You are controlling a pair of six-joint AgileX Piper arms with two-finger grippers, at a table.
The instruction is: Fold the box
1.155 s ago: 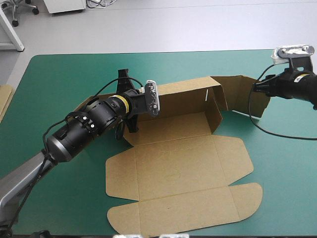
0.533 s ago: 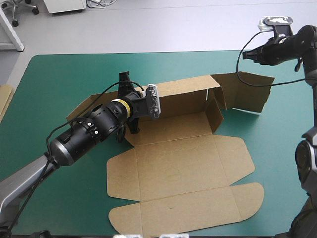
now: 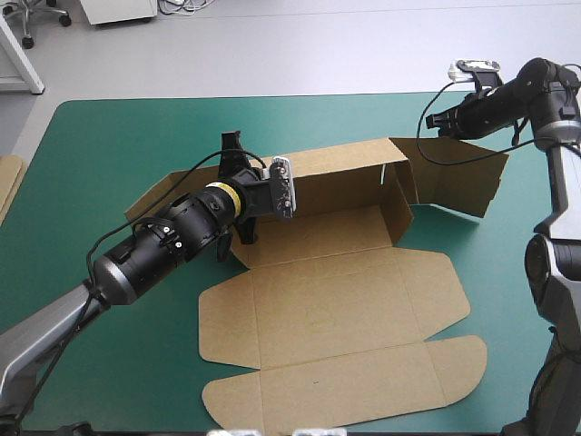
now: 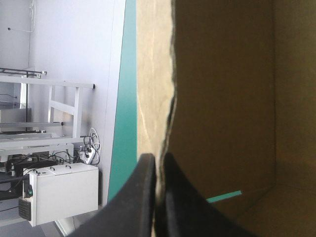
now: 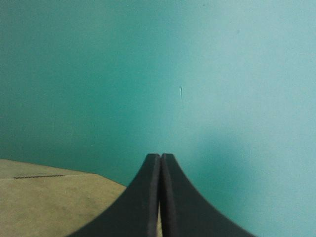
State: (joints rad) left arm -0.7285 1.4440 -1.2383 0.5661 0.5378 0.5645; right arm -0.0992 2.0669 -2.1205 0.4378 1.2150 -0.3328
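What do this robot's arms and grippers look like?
The left arm and right arm are black cylinders on grey links; a yellow ring circles the left wrist. The left gripper and right gripper each have two narrow, tapering black fingers.

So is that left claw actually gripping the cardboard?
Yes, the left gripper is all but shut on the box, with the brown board's edge running on ahead from between its black tips.

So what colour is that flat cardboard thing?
Brown; the box shows best in the high view.
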